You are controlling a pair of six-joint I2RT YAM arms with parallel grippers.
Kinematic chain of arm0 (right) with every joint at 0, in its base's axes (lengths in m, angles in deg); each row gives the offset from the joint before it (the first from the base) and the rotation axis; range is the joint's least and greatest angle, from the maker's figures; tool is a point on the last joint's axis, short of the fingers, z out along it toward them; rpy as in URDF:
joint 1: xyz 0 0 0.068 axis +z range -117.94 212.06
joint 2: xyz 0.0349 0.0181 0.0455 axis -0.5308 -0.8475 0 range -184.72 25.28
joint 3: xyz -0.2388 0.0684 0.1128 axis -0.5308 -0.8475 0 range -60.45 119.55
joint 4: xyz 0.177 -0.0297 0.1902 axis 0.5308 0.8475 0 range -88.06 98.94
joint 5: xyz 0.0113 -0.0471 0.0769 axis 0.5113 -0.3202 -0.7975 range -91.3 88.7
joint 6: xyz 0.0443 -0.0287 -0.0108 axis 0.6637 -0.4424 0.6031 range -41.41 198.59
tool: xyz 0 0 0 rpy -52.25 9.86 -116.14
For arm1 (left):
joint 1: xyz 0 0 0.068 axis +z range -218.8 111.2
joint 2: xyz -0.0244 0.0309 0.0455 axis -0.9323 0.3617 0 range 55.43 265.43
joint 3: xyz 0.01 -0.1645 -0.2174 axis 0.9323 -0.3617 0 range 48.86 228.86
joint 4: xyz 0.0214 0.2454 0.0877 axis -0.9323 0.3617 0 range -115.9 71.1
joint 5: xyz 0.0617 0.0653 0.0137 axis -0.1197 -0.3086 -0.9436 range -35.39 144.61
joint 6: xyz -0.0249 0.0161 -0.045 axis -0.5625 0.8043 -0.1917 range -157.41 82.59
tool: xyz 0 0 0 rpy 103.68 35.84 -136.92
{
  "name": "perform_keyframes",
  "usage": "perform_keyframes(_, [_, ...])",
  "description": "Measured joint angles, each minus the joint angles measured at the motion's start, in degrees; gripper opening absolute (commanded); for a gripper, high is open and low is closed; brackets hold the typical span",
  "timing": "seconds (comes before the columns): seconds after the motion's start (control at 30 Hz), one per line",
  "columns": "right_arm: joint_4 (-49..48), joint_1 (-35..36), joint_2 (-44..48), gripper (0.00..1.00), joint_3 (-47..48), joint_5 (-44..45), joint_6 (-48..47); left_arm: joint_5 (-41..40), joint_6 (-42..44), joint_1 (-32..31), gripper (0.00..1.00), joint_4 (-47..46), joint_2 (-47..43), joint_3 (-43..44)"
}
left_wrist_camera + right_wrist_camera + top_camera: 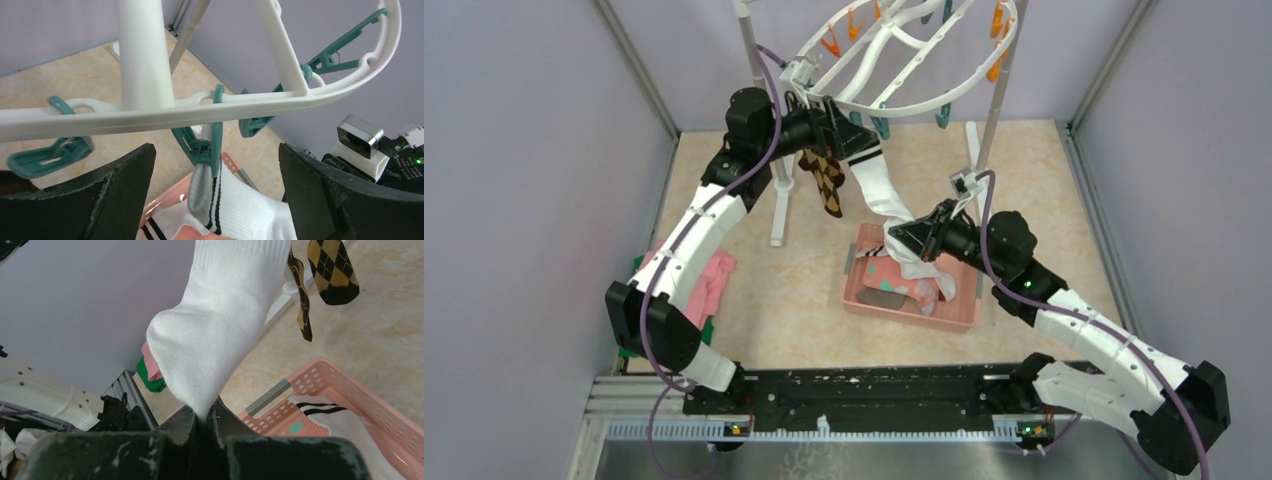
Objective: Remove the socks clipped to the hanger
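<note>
A white sock with black cuff stripes hangs by its cuff from a teal clip on the white oval hanger. My left gripper is open, its jaws on either side of that clip and the sock cuff. My right gripper is shut on the toe end of the white sock, above the pink basket. A brown-tan argyle pair hangs from the hanger beside the left gripper and shows in the right wrist view.
The pink basket holds a second white striped sock and a pink spotted sock. Folded pink and green cloths lie at the left. The hanger's stand has two poles.
</note>
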Motion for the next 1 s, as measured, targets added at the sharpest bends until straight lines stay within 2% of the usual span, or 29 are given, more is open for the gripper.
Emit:
perform_keyframes(0.13, [0.0,0.0,0.0,0.0,0.0,-0.46,0.17,-0.04,-0.04,0.0,0.95,-0.81,1.25,0.85])
perform_keyframes(0.4, [-0.28,0.0,0.22,0.0,-0.7,-0.7,0.87,-0.02,-0.52,0.0,0.72,-2.03,4.2,4.9])
perform_keyframes(0.6, [-0.31,0.0,0.35,0.0,-1.6,-0.7,1.16,-0.28,-0.7,0.0,0.51,-2.93,4.39,5.75])
perform_keyframes(0.7, [-0.33,0.0,0.37,0.0,-1.6,-0.68,1.44,-0.5,-0.59,0.0,0.44,-2.97,4.44,5.75])
perform_keyframes(0.8, [-0.46,0.0,0.37,0.0,-1.62,-0.7,1.51,-0.81,-0.31,0.0,0.46,-3.02,4.44,5.75])
perform_keyframes(0.9, [-1.05,0.0,0.37,0.0,-1.62,-0.7,1.57,-1.14,-0.07,-0.02,0.62,-2.99,4.44,5.75])
perform_keyframes(1.0, [-1.4,0.0,0.37,0.0,-1.62,-0.76,1.95,-1.29,0.04,-0.11,0.72,-2.93,4.44,5.75])
